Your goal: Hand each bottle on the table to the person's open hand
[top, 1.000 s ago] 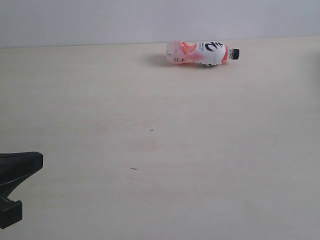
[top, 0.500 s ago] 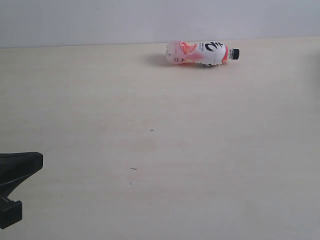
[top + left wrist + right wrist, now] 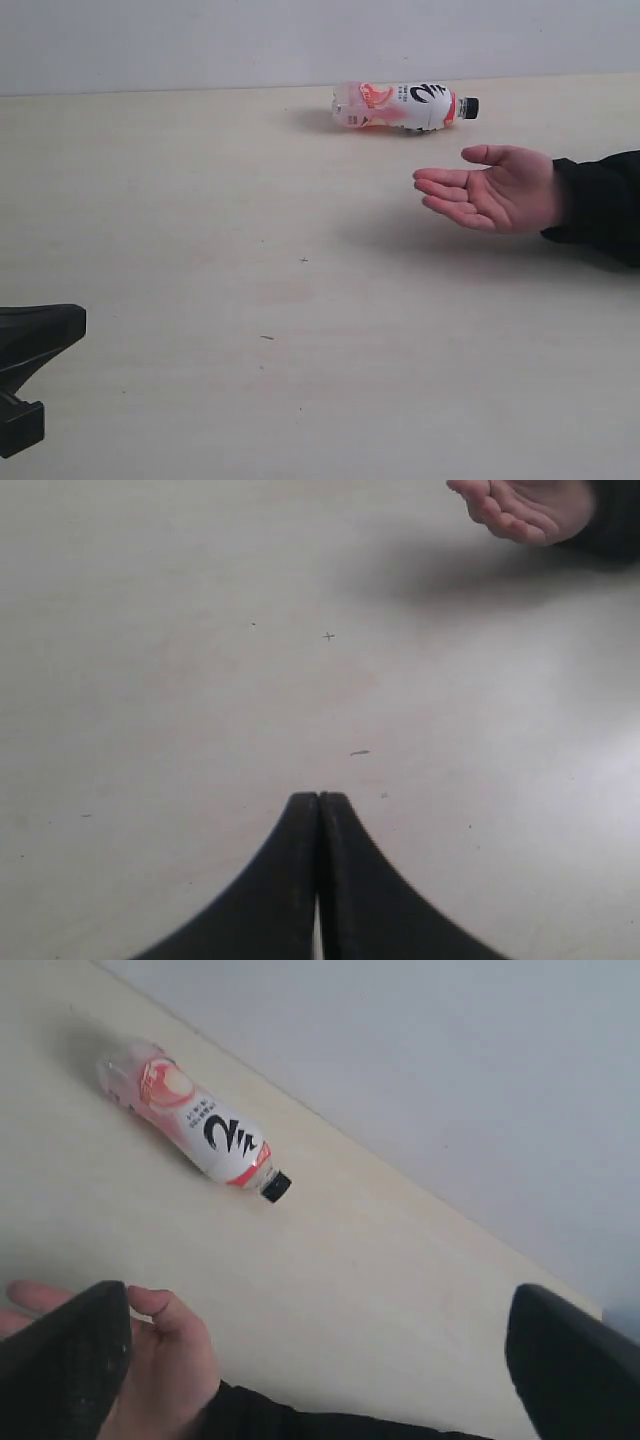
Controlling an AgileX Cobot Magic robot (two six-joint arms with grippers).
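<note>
Left gripper fingers pressed together, empty, low over the table; right gripper spread wide, holding nothing, over the person's open hand, palm up to receive; pink-white bottle lies on its side by the far edge, near the hand.

Left claw: matte blk, smooth. Both fingers narrow at tips, curving out wide twd base, thin pale seam btwn. Side-on over surface: blk wedge shape w/ squared blk block below, notch btwn the two. Right claw: also blk, rounded tips; one finger w/ fine grey speckle & dusty sheen, other darker, blurred.
</note>
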